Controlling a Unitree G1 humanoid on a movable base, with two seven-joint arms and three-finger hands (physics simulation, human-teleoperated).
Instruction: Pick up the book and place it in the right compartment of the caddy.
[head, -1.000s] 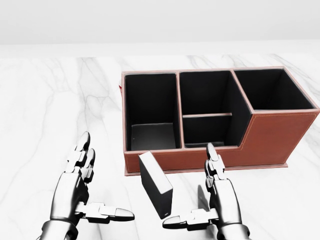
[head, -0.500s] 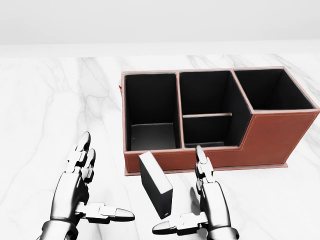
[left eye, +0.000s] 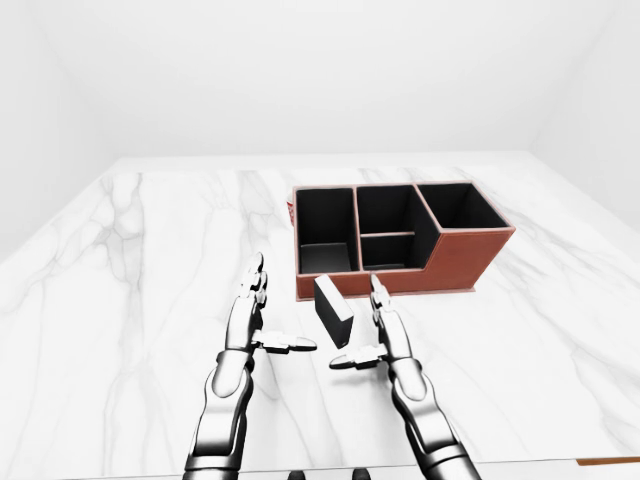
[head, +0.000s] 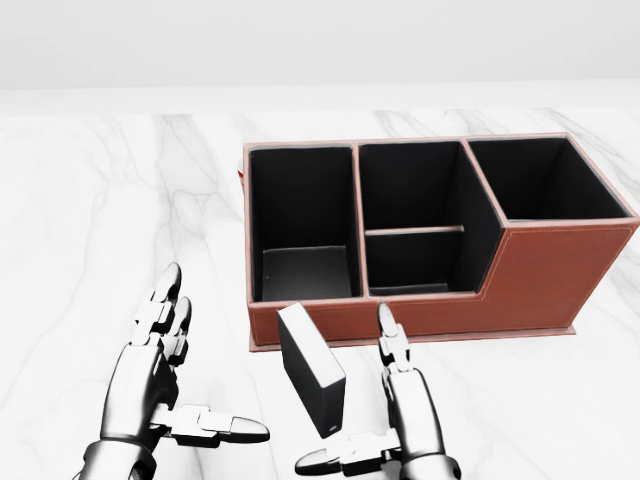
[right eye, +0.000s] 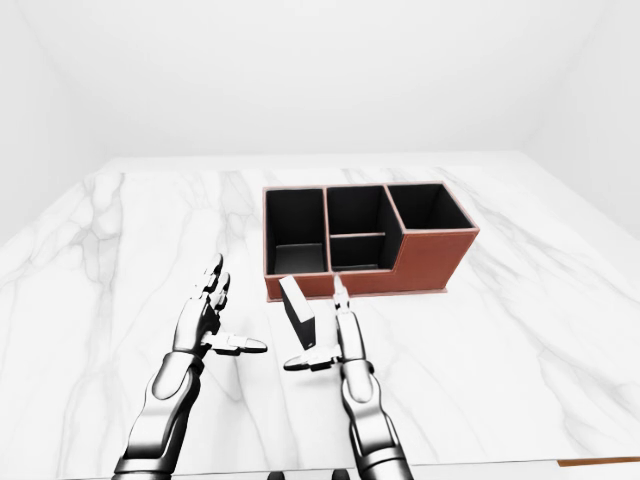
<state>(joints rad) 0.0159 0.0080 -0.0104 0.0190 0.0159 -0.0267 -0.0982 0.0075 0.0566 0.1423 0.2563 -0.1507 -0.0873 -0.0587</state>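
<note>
A dark book (head: 312, 372) stands tilted on the marble table, just below the caddy's low wall in the head view. The red-brown caddy (head: 545, 272) has three black-lined compartments; the right compartment (head: 548, 180) is the tallest and looks empty. My left hand (head: 205, 372) is open, left of the book and apart from it. My right hand (head: 362, 402) is open close to the book's right side, fingers pointing up and thumb reaching under the book's lower end. I cannot tell if it touches the book.
The white marble table (left eye: 150, 260) stretches wide to the left and right of the caddy. The caddy's middle compartment (head: 412, 215) has a low divider across it. The table's near edge (left eye: 560, 462) shows at the bottom of the left-eye view.
My right hand has moved left, closer to the book's right side. The left hand, book and caddy have not moved.
</note>
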